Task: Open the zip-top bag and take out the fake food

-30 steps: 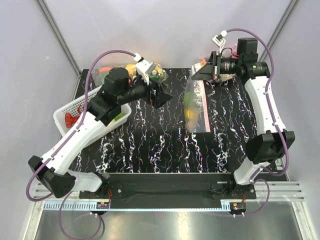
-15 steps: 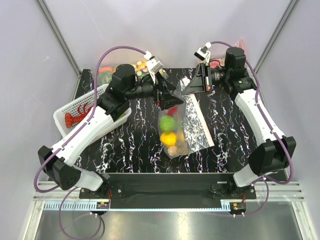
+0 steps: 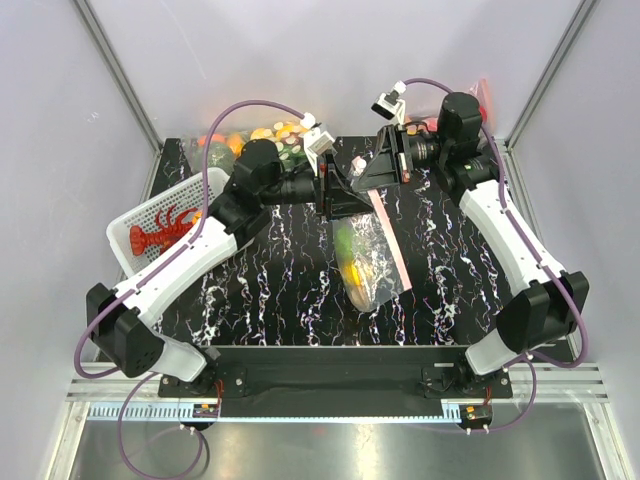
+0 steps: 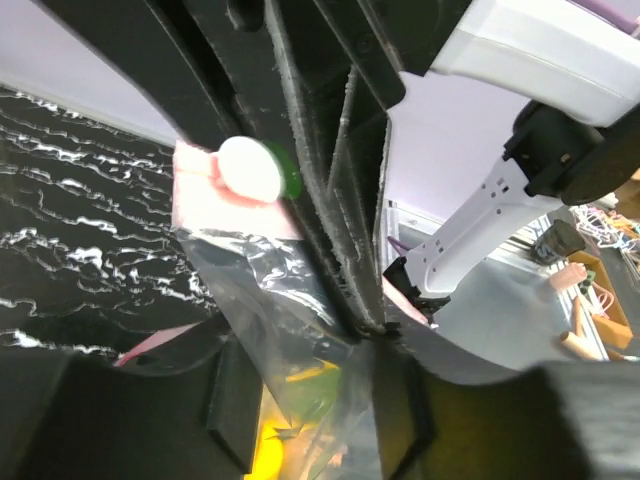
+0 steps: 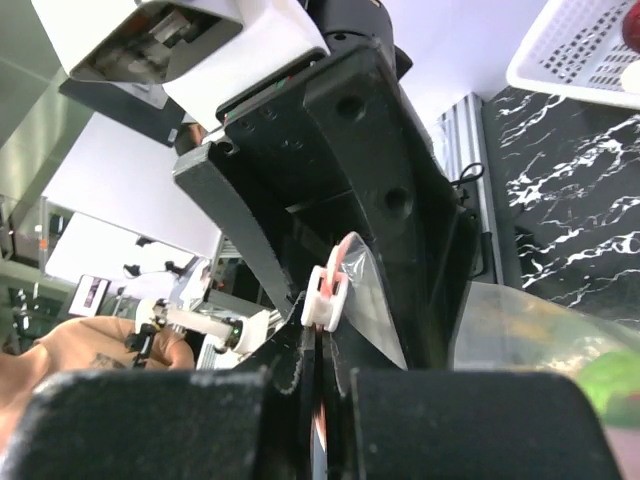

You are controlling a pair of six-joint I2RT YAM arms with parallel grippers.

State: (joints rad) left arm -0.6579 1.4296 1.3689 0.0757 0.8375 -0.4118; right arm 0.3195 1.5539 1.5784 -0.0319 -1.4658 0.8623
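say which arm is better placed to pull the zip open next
Right, I'd say. The right fingers are shut on the pink zip strip of the zip-top bag, right by the white slider. The left fingers stand apart around the film, with no clear grip yet.

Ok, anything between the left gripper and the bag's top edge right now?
Nothing visible. The left gripper is at the zip-top bag's top edge, film between its fingers, right beside the right gripper, which pinches the zip strip.
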